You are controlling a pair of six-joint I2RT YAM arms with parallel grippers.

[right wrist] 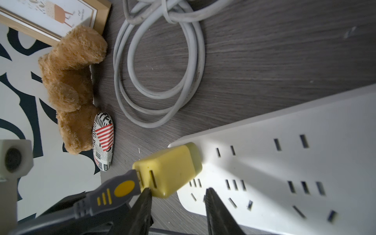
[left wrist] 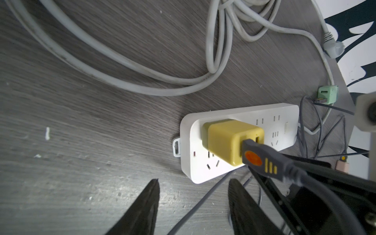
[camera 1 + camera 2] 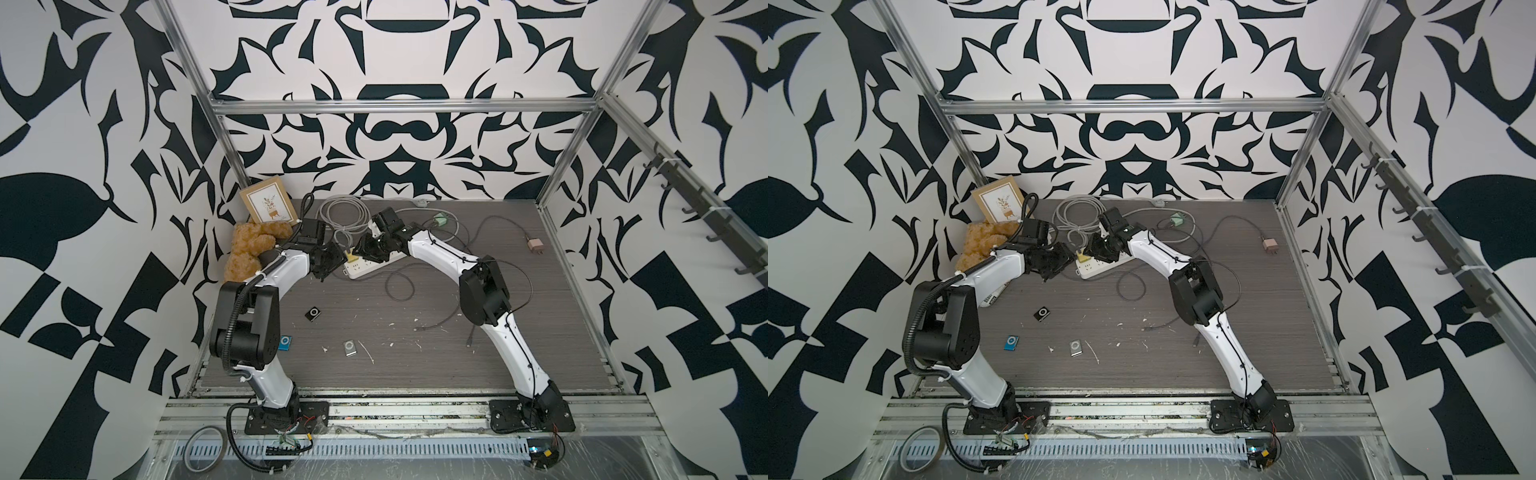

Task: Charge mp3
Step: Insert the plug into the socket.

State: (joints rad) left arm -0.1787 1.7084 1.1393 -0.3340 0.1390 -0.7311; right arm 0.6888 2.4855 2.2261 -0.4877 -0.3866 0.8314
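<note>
The plug (image 2: 262, 160) looks seated in the charger (image 2: 230, 140) on the strip (image 2: 284, 114), so the left hand (image 2: 193, 181) and right hand (image 1: 179, 190) stand open and empty beside it.

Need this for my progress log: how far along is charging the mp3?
Done: the yellow charger sits in the power strip, with the grey USB plug in its port. In hand: nothing; left gripper and right gripper hover open beside it. Remaining: the black mp3 player, blue player and silver player lie unconnected.
</note>
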